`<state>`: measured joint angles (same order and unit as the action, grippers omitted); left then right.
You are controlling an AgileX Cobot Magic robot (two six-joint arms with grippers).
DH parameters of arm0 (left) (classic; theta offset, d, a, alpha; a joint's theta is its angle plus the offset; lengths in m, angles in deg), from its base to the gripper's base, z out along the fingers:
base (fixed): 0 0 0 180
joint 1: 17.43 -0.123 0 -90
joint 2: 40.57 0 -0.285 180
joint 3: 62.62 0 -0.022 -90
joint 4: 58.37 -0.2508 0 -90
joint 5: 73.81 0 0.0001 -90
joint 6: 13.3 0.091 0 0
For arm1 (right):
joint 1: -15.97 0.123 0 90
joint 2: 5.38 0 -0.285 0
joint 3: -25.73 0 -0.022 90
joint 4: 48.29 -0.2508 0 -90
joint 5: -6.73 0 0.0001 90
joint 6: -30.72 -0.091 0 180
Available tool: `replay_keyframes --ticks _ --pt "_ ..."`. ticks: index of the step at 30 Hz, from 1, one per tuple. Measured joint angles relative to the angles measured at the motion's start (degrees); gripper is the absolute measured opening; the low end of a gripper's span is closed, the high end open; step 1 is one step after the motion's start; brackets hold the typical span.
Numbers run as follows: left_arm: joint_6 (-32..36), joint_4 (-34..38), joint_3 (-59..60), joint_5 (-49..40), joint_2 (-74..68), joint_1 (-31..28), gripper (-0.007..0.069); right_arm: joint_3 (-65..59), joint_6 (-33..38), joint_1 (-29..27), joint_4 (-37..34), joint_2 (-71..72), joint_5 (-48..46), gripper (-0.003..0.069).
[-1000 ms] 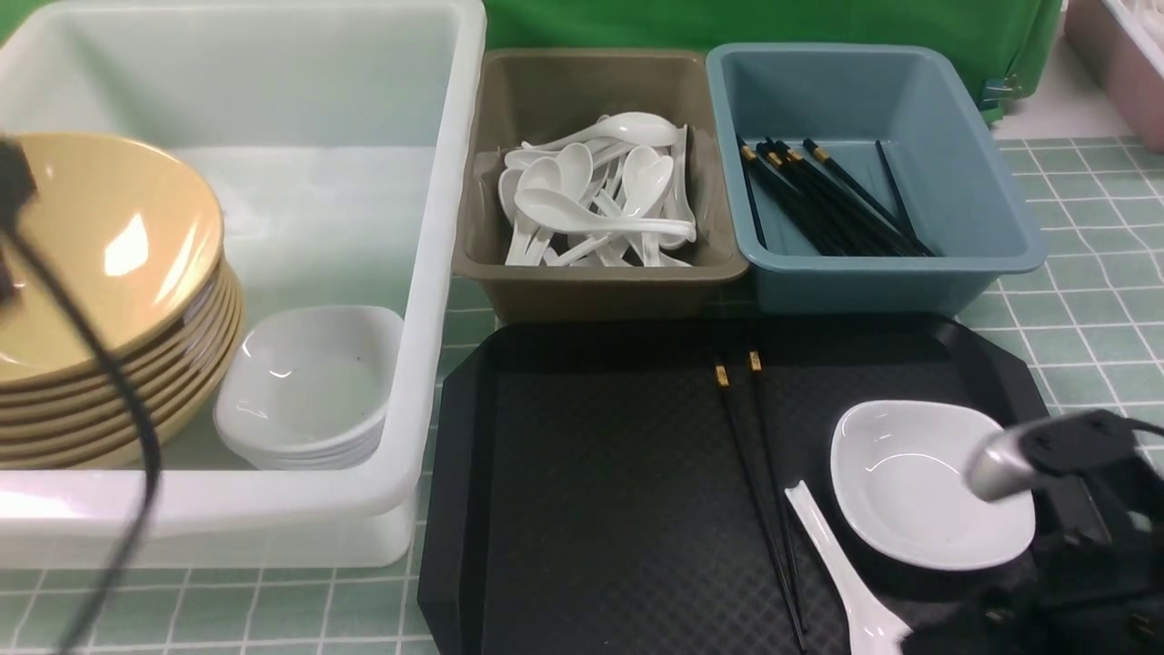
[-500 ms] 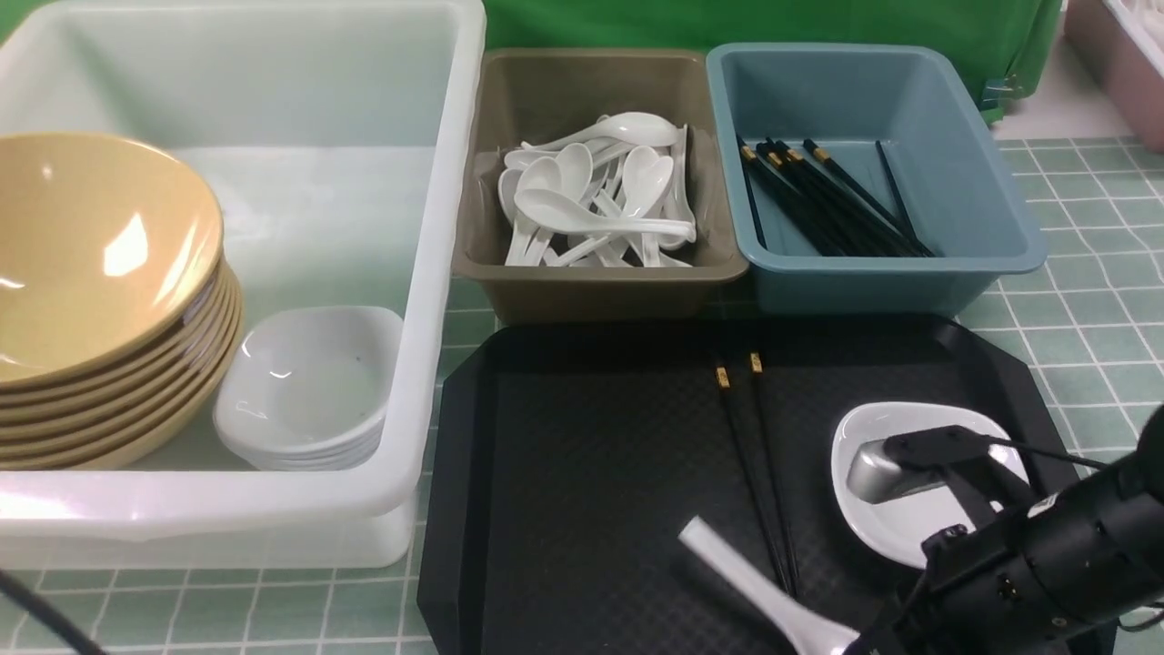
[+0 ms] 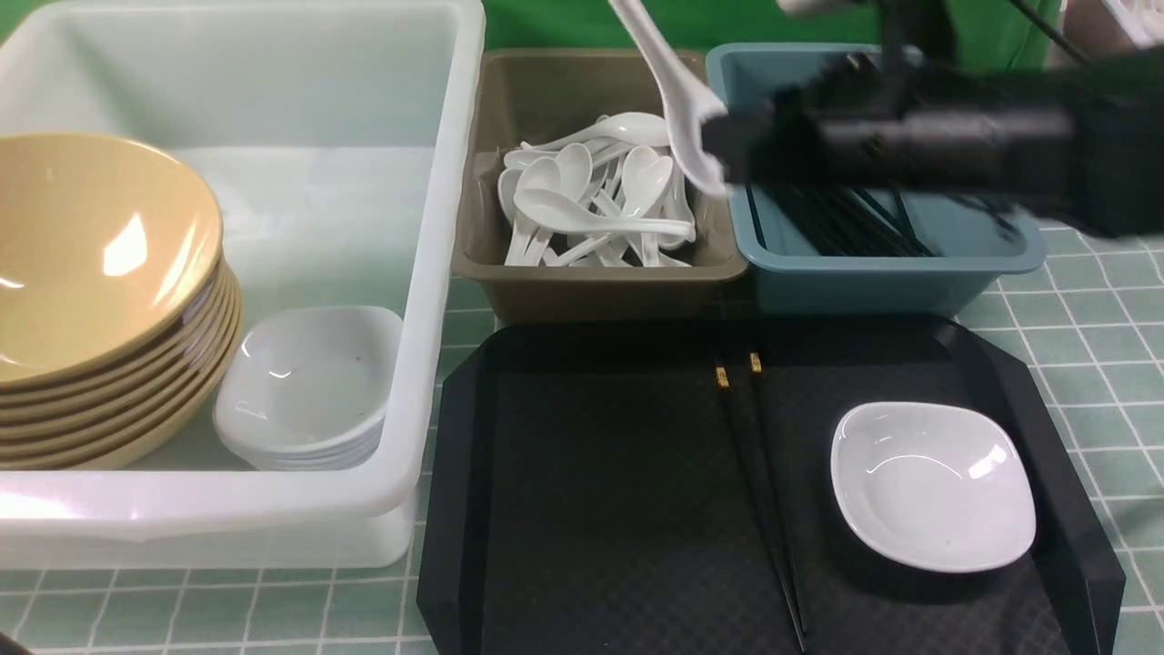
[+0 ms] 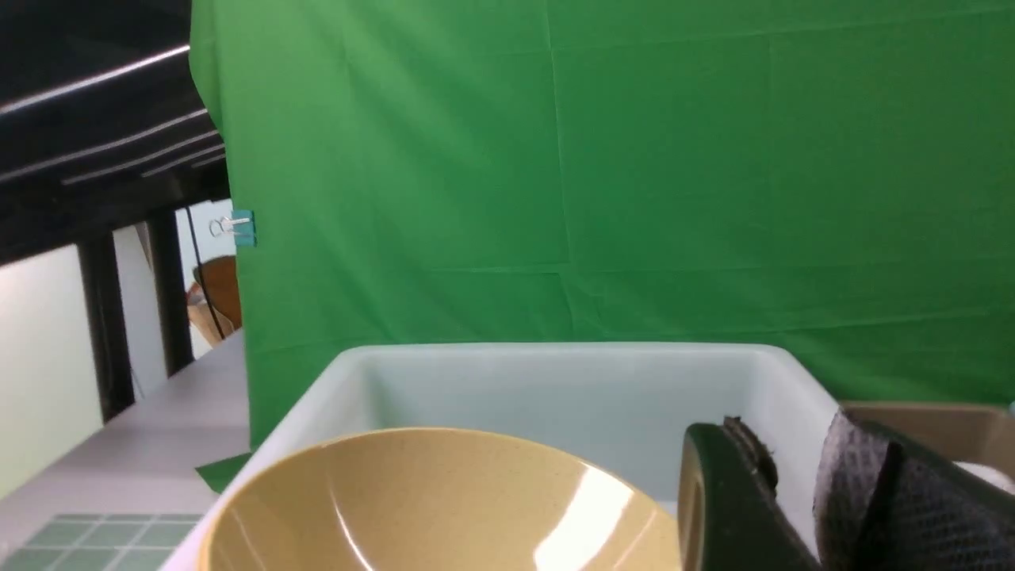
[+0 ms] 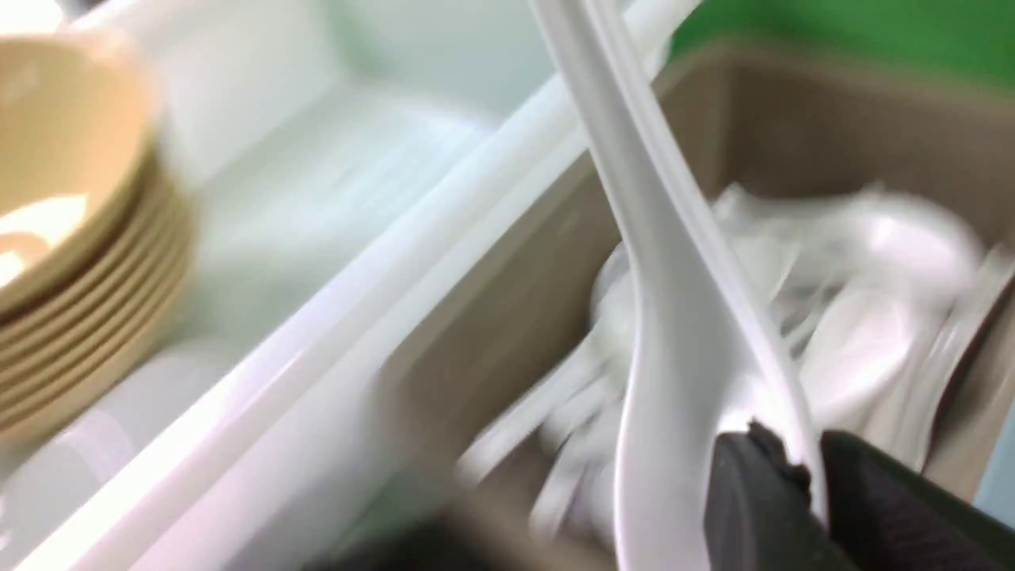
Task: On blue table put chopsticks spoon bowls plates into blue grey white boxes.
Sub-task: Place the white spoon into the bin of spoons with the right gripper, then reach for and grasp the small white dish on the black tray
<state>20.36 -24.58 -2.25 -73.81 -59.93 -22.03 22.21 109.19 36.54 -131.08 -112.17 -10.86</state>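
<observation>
The sorting looks well past halfway, though not finished. The right claw (image 3: 727, 150) is clamped on the scoop of a white spoon (image 3: 677, 100), handle pointing up, in the air beyond the far edge of the black tray (image 3: 591, 473), where the grey box (image 3: 591, 282) stands; I judge it is about to be dropped there. That box already holds a pile of spoons (image 3: 591, 205), too tangled to count. Two chopsticks (image 3: 759, 482) and one white plate (image 3: 932, 487) lie on the tray, unsorted. The blue box (image 3: 873, 282), behind the tray's right half, holds several chopsticks (image 3: 846, 232), partly hidden by the arm. The white box (image 3: 436, 227), left of the tray, carries about seven stacked tan bowls (image 3: 91, 255) and a short stack of plates (image 3: 309, 382), perhaps four. All three boxes and the tray sit on the tiled surface (image 3: 1091, 318). The left claw (image 4: 805, 507) hangs above the bowls, left of the tray; whether it is open or closed I cannot tell.
</observation>
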Motion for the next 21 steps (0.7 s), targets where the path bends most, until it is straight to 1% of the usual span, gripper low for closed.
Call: replay_keyframes --ticks 2,4,5,6,7,9,10,11,12,13,14,15,16,17,21 --pt "0.0 0.6 0.0 0.0 0.0 0.0 0.0130 3.7 -0.3 0.0 -0.7 -5.0 0.5 0.0165" --pt "0.0 0.9 0.0 0.0 0.0 0.0 0.0130 7.2 -1.7 -0.3 0.3 -9.4 0.4 0.0249" --pt "0.0 0.9 0.0 0.0 0.0 0.0 0.0130 7.2 -1.7 -0.3 0.3 -9.4 0.4 0.0249" --pt "0.0 1.0 0.0 -0.3 0.0 0.0 0.0130 8.1 -3.8 -1.2 4.2 -11.1 -1.0 0.0325" --pt "0.0 1.0 0.0 -0.5 0.0 0.0 0.0130 8.4 -5.4 -1.9 7.8 -11.2 -2.5 0.0364" --pt "0.0 1.0 0.0 -0.9 0.0 0.0 0.0130 8.6 -9.0 -3.5 15.2 -10.8 -5.4 0.0415" --pt "0.0 1.0 0.0 -1.2 0.0 0.0 0.0130 8.6 -13.0 -4.9 23.2 -9.9 -8.9 0.0440" --pt "0.0 1.0 0.0 -1.5 0.0 0.0 0.0130 8.7 -17.3 -6.1 29.4 -8.8 -11.8 0.0454" --pt "0.0 1.0 0.0 -1.6 0.0 0.0 0.0130 8.7 -18.2 -6.3 29.4 -8.6 -12.4 0.0456" --pt "0.0 1.0 0.0 -1.8 0.0 0.0 0.0130 8.9 -26.9 -8.2 40.1 -6.8 -18.3 0.0464" --pt "0.0 1.0 0.0 -1.9 0.0 0.0 0.0130 8.9 -33.9 -9.3 48.0 -5.2 -22.7 0.0464" --pt "0.0 1.0 0.0 -1.9 0.0 0.0 0.0130 8.9 -34.9 -9.6 49.2 -4.8 -24.6 0.0464" --pt "0.1 1.0 0.0 -1.9 0.0 0.0 0.0130 8.8 -40.3 -10.6 58.0 -3.4 -31.2 0.0459" --pt "0.1 1.2 0.0 -1.6 0.0 0.0 0.0130 7.3 -43.2 -11.4 63.2 -2.1 -35.8 0.0449" --pt "0.0 2.1 0.3 0.0 0.0 0.1 0.0130 2.5 -44.0 -11.7 67.5 -1.5 -37.1 0.0438"
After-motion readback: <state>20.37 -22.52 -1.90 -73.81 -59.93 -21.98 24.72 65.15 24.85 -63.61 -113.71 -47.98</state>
